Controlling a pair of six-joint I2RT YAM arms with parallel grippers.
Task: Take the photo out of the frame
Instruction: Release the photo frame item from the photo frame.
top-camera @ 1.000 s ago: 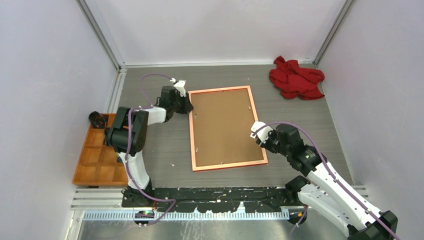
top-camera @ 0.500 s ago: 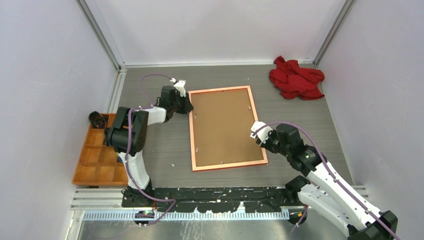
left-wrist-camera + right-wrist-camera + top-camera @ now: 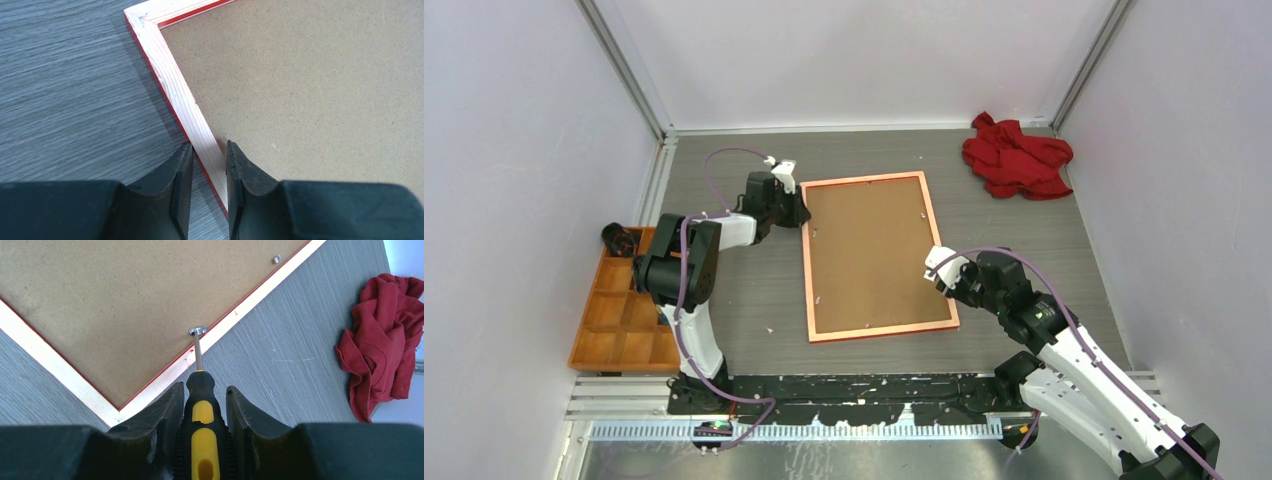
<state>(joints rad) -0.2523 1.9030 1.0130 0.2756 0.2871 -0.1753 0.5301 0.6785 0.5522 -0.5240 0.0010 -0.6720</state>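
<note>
- You have the large thin red rectangular picture frame (image 3: 884,329) lying face down at the middle of the overhead view, on the grey wood-grain table (image 3: 1024,250). Its pale back rim is up.
- A plain brown backing board (image 3: 869,255) fills the opening of the frame. The photo is hidden under it.
- Your left gripper (image 3: 796,212) sits at the upper left corner of the frame in the overhead view.
- In the left wrist view that gripper (image 3: 206,190) straddles the pale wood rail (image 3: 175,95) just short of the corner. One finger (image 3: 180,185) is on the table side and the other is on the board side.
- The rail fills the gap between them, so this gripper is pinching the frame.
- Your right gripper (image 3: 938,272) is over the frame's right-hand rail, in the lower half of the overhead view.
- It is clamped on a screwdriver with a black and yellow handle (image 3: 205,440), which points away from the wrist.
- The screwdriver's tip meets a small metal tab (image 3: 198,330) at the centre of the right wrist view, where the board meets the rail (image 3: 247,300).
- A second metal tab (image 3: 276,259) shows further along the same rail, near the top of that view.
- A crumpled red cloth (image 3: 1016,158) lies at the upper right of the overhead view, well apart from the frame.
- An orange compartment tray (image 3: 619,320) sits at the left edge of that view.
</note>
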